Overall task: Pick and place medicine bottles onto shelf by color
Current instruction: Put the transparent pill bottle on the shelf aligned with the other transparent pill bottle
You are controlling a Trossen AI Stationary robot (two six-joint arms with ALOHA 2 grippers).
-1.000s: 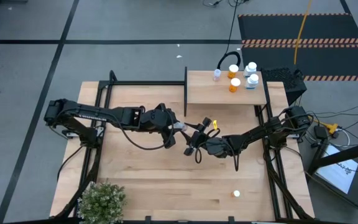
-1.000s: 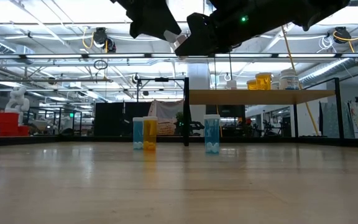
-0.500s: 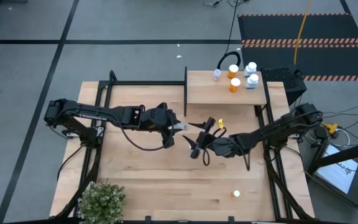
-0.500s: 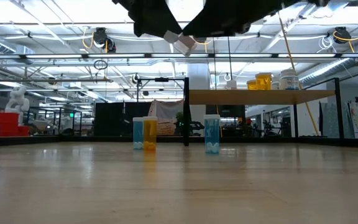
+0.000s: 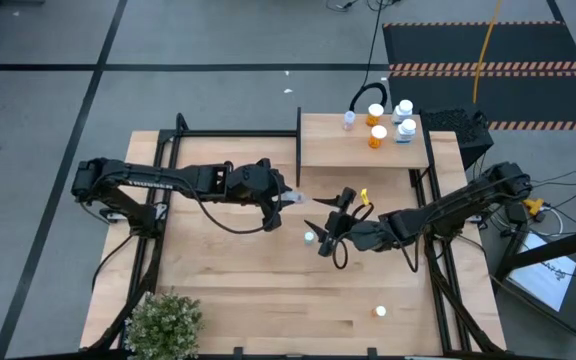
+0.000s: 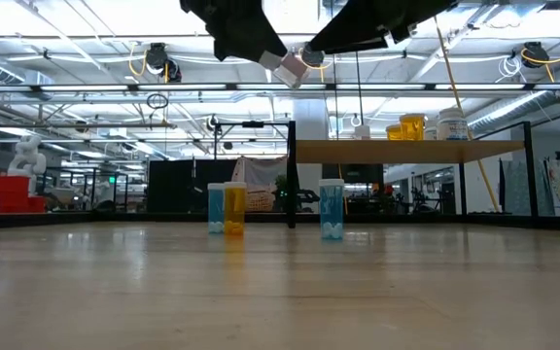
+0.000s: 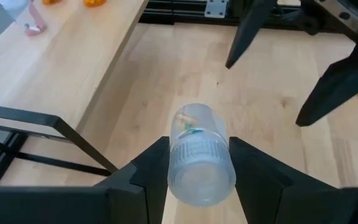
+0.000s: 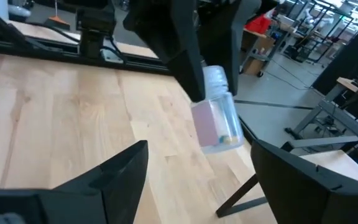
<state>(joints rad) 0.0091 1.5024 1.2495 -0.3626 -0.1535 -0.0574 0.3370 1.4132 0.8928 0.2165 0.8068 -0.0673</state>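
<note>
Light-wood tabletop (image 5: 238, 290), mid-span: we log one clear bottle (image 7: 199, 155) pinched at its white cap by the left gripper (image 7: 194, 163), aloft near the shelf (image 5: 328, 150). Right gripper (image 8: 194, 171), a second ago around it, now spread and drawn back. Handover done, we judge; shelving remains.

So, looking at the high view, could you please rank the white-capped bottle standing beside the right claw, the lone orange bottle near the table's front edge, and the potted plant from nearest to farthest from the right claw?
1. White-capped bottle: on the table, right beside the open right claw.
2. Lone orange bottle: toward the front edge, on the right arm's side.
3. Potted plant: front corner on the left arm's side.
</note>
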